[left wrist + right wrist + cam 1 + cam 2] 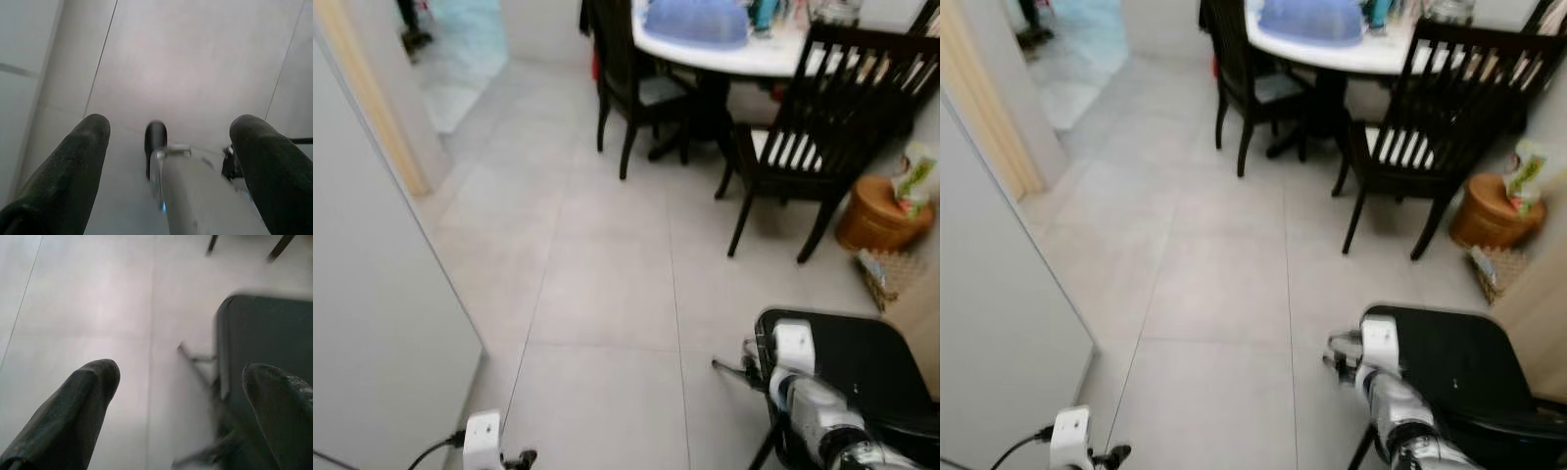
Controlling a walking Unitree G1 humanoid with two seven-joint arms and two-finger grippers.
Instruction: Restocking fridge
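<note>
A tall pale grey flat surface (372, 323) rises close on my left; whether it is the fridge I cannot tell. My left arm (484, 439) hangs low beside it. In the left wrist view my left gripper (171, 132) is open over the tiled floor, its two black fingers (73, 166) wide apart with nothing between them. My right arm (813, 392) hangs at the lower right by a black seat (862, 367). My right gripper (183, 369) is open too and holds nothing, with the black seat (269, 347) just beyond one finger.
Grey floor tiles (607, 264) stretch ahead. A white round table (744, 54) with dark wooden chairs (813, 137) stands at the far right. An orange-brown tub (876, 215) and a woven tray (886, 274) sit by the right wall. A doorway (460, 49) opens far left.
</note>
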